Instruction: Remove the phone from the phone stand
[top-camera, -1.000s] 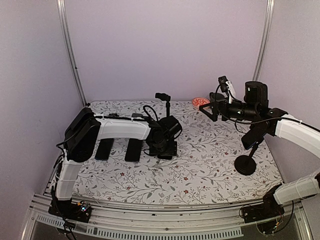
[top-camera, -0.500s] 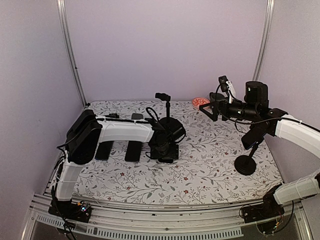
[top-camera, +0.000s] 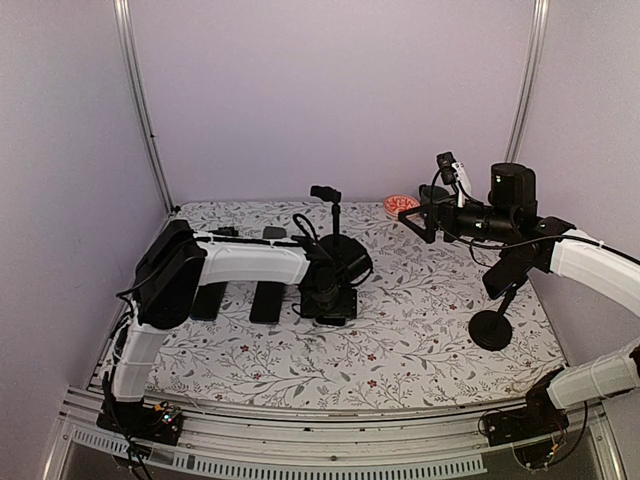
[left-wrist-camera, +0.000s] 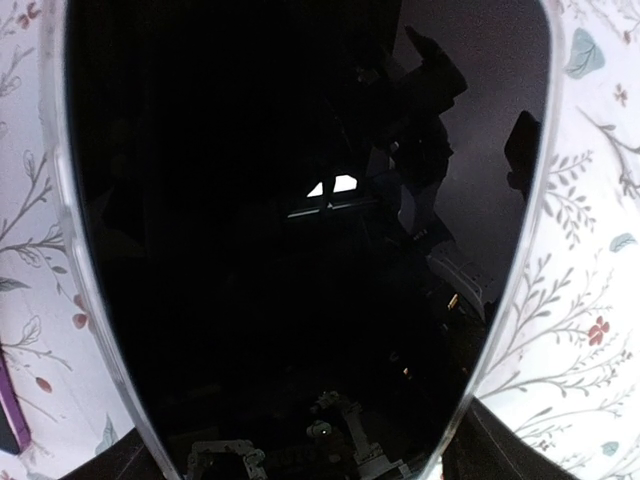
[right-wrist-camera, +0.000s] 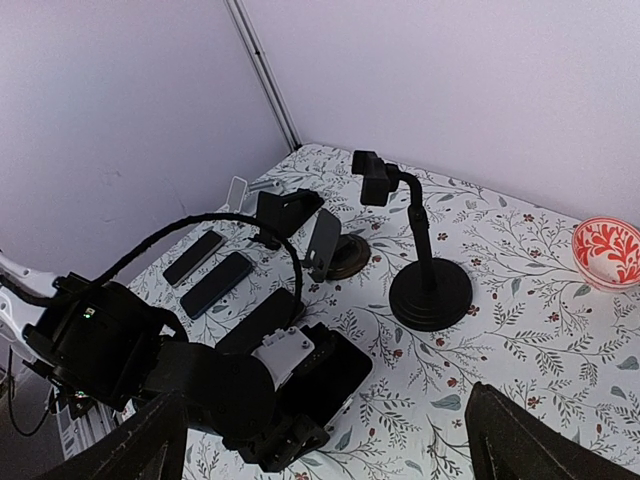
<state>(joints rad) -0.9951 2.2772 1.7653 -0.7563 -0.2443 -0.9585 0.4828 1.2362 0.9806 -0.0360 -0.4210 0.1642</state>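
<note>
Floral tablecloth (top-camera: 420, 310), lilac walls, two arms working.

Left fingers (left-wrist-camera: 500, 455): dark wedges at the bottom corners of the wrist view, set against the phone's long edges. Reads as a pinch across its width. Phone (left-wrist-camera: 300, 250) fills that view, black glass with only reflections on it.

Left gripper (top-camera: 330, 292): a second ago it sat a little further left and higher. It has since slid right and sunk, and has barely moved in the last half second. Phone now low and flat over the cloth, touching or nearly so. Contact cannot be confirmed.

Phone stand (top-camera: 336, 215): just behind the gripper, upright, clamp at the top bare. Phone is well clear of it, so removal looks done; set-down and release appear to remain.

Right gripper (top-camera: 425, 215): raised at far right, fingers (right-wrist-camera: 140, 445) spread, nothing between them, unchanged.
</note>
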